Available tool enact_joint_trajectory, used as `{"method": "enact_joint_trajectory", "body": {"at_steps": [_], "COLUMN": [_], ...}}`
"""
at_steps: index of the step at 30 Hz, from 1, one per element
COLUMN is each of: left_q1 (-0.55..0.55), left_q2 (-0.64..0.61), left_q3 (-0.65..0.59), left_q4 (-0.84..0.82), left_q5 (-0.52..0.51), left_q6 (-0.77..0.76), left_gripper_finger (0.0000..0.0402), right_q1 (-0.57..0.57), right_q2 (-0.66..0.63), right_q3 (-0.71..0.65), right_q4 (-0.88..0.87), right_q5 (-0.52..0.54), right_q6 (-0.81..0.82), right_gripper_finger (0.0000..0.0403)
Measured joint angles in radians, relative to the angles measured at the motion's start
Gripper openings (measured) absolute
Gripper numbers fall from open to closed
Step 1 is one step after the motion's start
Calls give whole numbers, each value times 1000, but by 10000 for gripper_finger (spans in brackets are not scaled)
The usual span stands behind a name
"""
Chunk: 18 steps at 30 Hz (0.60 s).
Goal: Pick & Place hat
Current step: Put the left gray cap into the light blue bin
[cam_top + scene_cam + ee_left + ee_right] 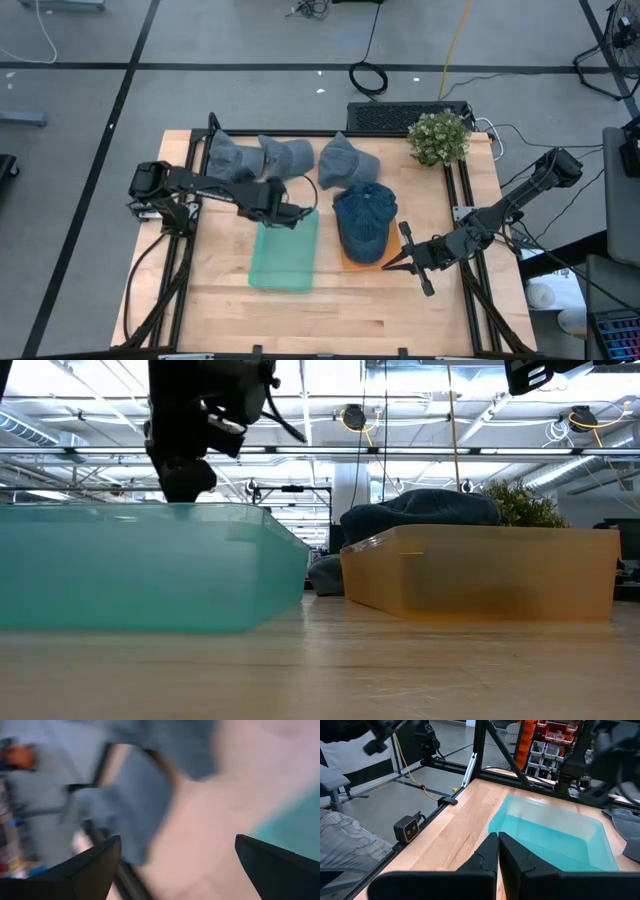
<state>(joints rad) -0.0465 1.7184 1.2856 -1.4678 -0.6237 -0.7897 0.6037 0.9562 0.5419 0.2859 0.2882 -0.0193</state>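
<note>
The left tool [290, 212] hangs with fingers wide apart and empty over the far edge of the teal bin [284, 258]. The nearest loose hat [286, 155] lies just beyond it, toward the surface's back edge, so the left arm is closer. The right tool [392, 265] waits pinched together beside the orange bin [352, 262], where one hat [365, 215] sits. The left wrist view is too blurred to help.
</note>
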Motion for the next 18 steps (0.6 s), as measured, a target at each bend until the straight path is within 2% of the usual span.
{"method": "enact_joint_trajectory", "body": {"at_steps": [3, 5, 14, 16, 18], "left_q1": [71, 142, 549, 633, 724], "left_q2": [0, -1, -10, -18, -16], "left_q3": [16, 4, -46, -46, -47], "left_q4": [-104, -104, 56, 66, 84], "left_q5": [-43, -32, 26, 77, 176], "left_q6": [-93, -93, 262, 353, 421], "left_gripper_finger": [399, 399, 399, 399, 399], "right_q1": [0, 0, 0, 0, 0], "right_q2": [0, 0, 0, 0, 0], "right_q3": [0, 0, 0, 0, 0], "right_q4": [0, -1, -24, -39, -51], "right_q5": [0, 1, 2, 2, 2], "right_q6": [0, 0, 7, 10, 10], "right_gripper_finger": [0, 0, 0, 0, 0]}}
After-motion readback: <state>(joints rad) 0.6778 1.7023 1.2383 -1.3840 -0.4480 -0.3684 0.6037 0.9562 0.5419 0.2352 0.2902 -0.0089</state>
